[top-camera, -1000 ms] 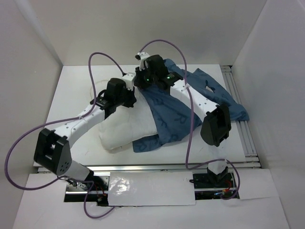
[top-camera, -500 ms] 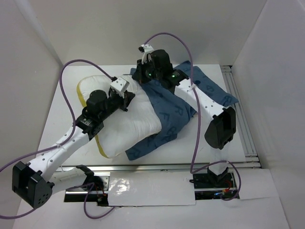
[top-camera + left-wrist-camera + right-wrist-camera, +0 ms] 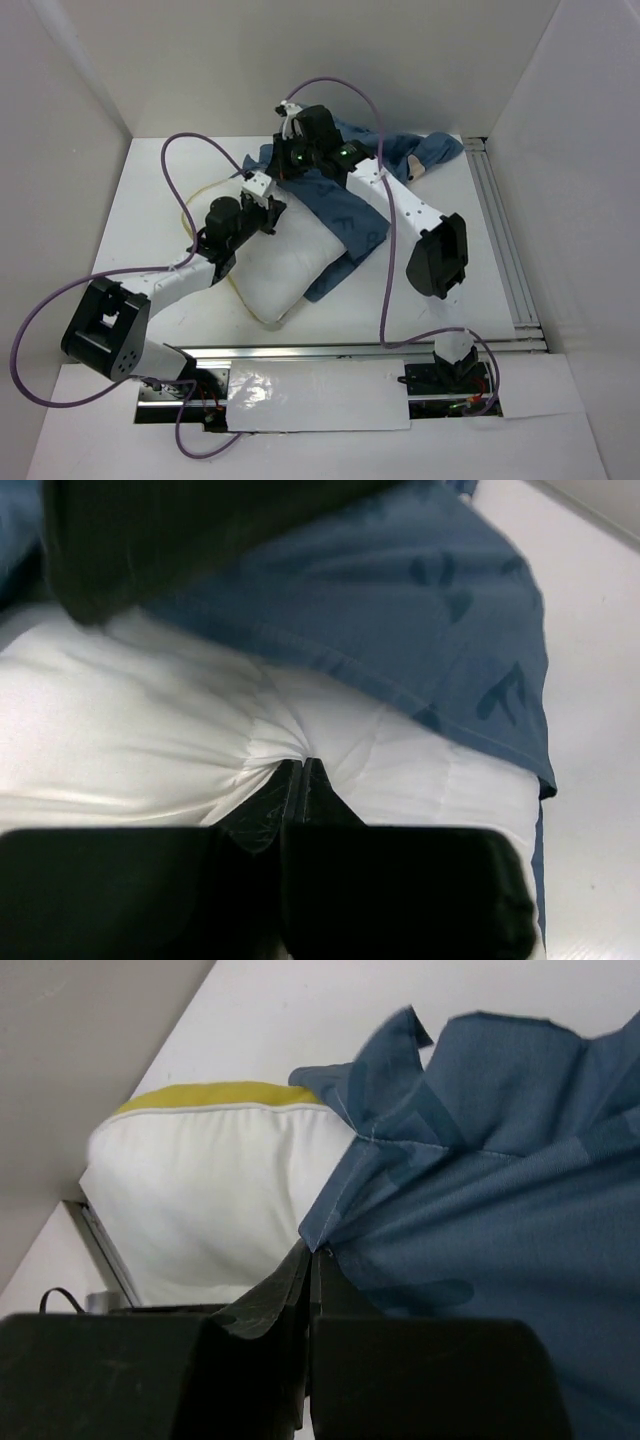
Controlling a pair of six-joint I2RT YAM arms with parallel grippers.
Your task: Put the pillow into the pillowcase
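The white pillow [image 3: 285, 268] lies mid-table with a yellow seam along its left edge. Its far right part is covered by the blue pillowcase [image 3: 352, 210], which spreads toward the back right. My left gripper [image 3: 268, 205] is shut on a pinch of the pillow's fabric [image 3: 290, 745], which puckers at the fingertips. My right gripper [image 3: 285, 150] is shut on the hem of the pillowcase [image 3: 330, 1230] at the pillow's far end. The pillow [image 3: 210, 1190] and its yellow seam show beside the hem in the right wrist view. The pillowcase [image 3: 400, 620] drapes over the pillow in the left wrist view.
White walls close in the table at the left, back and right. A metal rail [image 3: 505, 240] runs along the table's right side. Purple cables [image 3: 190, 150] loop over both arms. The right arm's elbow [image 3: 435, 255] hangs over the table's right half.
The left arm has swung and turned the pillow. The right gripper has drawn the pillowcase hem slightly left, and the pillowcase now bunches further toward the back.
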